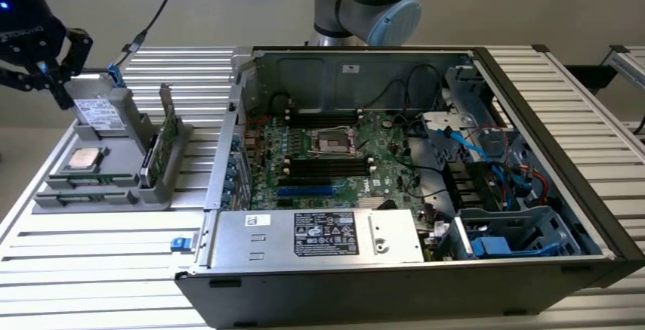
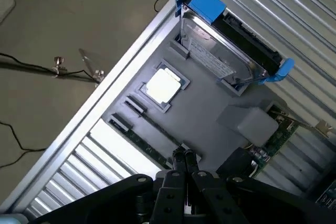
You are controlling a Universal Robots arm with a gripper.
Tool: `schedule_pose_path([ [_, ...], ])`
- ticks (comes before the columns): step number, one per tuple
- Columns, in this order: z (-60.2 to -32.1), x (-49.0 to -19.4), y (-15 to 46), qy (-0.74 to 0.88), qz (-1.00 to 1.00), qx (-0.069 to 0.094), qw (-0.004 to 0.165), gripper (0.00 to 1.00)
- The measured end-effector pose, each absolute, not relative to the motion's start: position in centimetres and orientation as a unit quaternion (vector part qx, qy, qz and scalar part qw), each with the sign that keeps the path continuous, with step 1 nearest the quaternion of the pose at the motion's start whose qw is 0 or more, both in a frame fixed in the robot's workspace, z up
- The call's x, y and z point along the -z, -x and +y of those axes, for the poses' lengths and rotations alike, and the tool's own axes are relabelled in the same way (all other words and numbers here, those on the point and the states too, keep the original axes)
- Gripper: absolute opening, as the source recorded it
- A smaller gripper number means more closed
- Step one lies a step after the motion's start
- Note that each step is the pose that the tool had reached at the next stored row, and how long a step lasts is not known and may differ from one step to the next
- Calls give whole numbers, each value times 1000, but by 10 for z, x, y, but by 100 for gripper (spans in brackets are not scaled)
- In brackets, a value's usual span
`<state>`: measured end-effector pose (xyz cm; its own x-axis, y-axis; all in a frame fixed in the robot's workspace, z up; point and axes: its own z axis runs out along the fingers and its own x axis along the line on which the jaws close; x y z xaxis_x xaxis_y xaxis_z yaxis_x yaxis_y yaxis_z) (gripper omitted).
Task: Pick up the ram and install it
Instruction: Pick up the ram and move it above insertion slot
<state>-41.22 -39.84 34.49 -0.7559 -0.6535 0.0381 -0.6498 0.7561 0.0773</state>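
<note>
Robot gripper (image 2: 184, 157), its fingers pressed together and holding nothing, hangs over a gray parts holder (image 1: 89, 195) on a slatted metal table (image 1: 101, 269). The ram (image 2: 140, 141), a thin green stick, sits on edge in a long groove of that holder, not yet lifted out. In the wrist view the closed fingertips point toward one end of the stick; whether they touch it cannot be told. In the exterior view the gripper is at the far end of the holder, above it, near a hard drive (image 1: 101, 111) in a blue-trimmed carrier. A square silver processor chip (image 1: 83, 158) lies flat in the holder between the drive and the ram. At the exterior view's right of the holder stands an open computer case (image 1: 403, 292), its motherboard (image 1: 348, 183) exposed, with long black memory slots (image 1: 325, 118) on either side of the central socket.
</note>
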Motion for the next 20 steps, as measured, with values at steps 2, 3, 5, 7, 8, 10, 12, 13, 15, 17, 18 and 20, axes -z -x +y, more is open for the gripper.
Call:
schedule_pose_path([
  [2, -398, -344, 412, -365, -930, 29, 32, 10],
  [3, -398, -344, 412, -373, -927, 29, 32, 10],
  [5, -398, -343, 412, -390, -920, 28, 33, 10],
  [7, -398, -343, 412, -407, -912, 28, 33, 10],
  [8, -398, -342, 412, -415, -909, 27, 33, 10],
  [10, -398, -342, 412, -432, -901, 27, 34, 10],
  [12, -398, -341, 412, -448, -893, 26, 34, 10],
  [13, -398, -341, 412, -456, -889, 26, 35, 10],
  [15, -398, -340, 412, -472, -880, 25, 35, 10],
  [17, -398, -339, 412, -488, -872, 24, 36, 10],
  [18, -398, -339, 412, -496, -867, 24, 36, 10],
  [20, -398, -339, 412, -512, -858, 23, 36, 10],
])
